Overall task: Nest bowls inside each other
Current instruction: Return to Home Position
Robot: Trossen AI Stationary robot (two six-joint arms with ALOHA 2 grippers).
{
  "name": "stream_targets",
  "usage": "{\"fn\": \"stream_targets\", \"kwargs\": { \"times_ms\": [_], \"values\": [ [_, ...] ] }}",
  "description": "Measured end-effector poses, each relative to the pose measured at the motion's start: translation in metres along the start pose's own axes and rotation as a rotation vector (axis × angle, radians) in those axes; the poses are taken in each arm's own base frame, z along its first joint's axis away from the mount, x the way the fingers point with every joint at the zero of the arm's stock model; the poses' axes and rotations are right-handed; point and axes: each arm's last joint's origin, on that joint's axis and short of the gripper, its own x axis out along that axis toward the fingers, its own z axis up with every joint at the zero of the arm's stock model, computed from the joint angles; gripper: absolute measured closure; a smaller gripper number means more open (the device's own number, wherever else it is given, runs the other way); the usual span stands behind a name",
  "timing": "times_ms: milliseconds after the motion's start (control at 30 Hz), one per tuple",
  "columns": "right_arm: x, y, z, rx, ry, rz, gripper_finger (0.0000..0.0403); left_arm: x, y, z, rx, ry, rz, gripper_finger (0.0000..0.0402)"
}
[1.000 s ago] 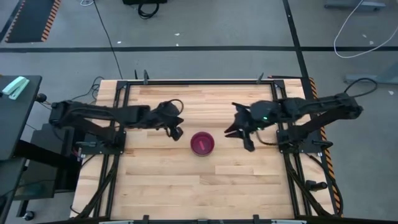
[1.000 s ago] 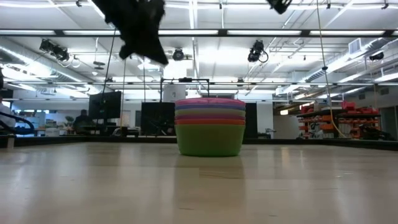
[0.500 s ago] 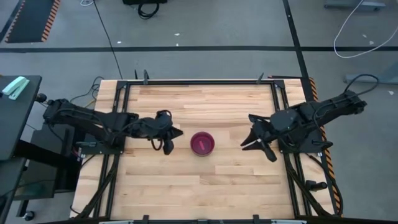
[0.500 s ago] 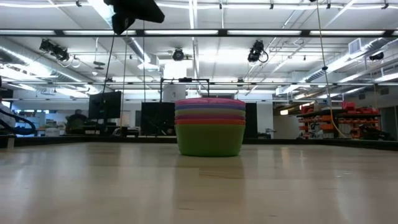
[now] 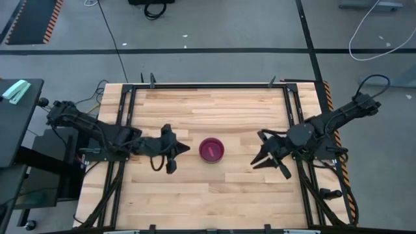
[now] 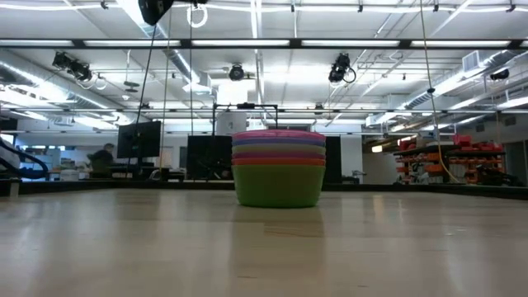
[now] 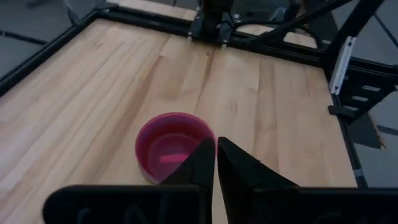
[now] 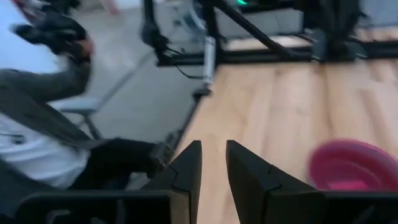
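Note:
The bowls stand nested in one stack (image 5: 211,149) on the middle of the table. In the low view the stack (image 6: 278,169) rests on the green bowl's base, with the coloured rims of the others banded above it and magenta-pink on top. My left gripper (image 5: 181,149) hovers left of the stack, shut, its fingertips (image 7: 216,146) pointing at the magenta bowl (image 7: 171,146). My right gripper (image 5: 257,162) hovers right of the stack and nearer the table's near edge. It is open by a narrow gap (image 8: 213,155), and the stack (image 8: 354,165) lies off to one side of it.
Bare wooden tabletop (image 5: 214,195) surrounds the stack, framed by black rails (image 5: 208,85). A seated person (image 8: 37,124) shows beyond the table edge in the right wrist view. Part of an arm (image 6: 157,8) shows at the top of the low view.
Both grippers have drawn away from the stack: the left toward the table's near edge, the right toward the right and near edge. In the low view the arm has risen almost out of the picture. The stack has not moved.

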Motion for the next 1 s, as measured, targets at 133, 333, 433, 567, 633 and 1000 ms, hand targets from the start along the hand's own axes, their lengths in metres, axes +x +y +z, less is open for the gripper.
{"fn": "stream_targets", "kwargs": {
  "times_ms": [133, 333, 433, 567, 633, 1000],
  "values": [
    [0.010, 0.008, -0.016, -0.013, -0.061, 0.120, 0.0321, -0.005, -0.019, -0.007, 0.038, -0.025, -0.022, 0.0368],
    [0.008, 0.018, -0.032, -0.036, -0.165, 0.251, 0.0321, -0.007, -0.049, -0.017, 0.135, -0.064, -0.113, 0.0368],
    [0.004, 0.020, -0.038, -0.041, -0.238, 0.291, 0.0321, -0.003, -0.065, -0.020, 0.161, -0.094, -0.211, 0.0373],
    [0.002, 0.020, -0.051, -0.046, -0.298, 0.332, 0.0321, 0.011, -0.085, -0.028, 0.225, -0.107, -0.373, 0.0378],
    [0.001, 0.019, -0.061, -0.038, -0.303, 0.345, 0.0321, 0.020, -0.089, -0.030, 0.246, -0.115, -0.424, 0.0378],
    [0.003, 0.012, -0.099, 0.018, -0.380, 0.450, 0.0321, 0.056, -0.062, -0.019, 0.244, -0.086, -0.448, 0.0368]
  ]
}}
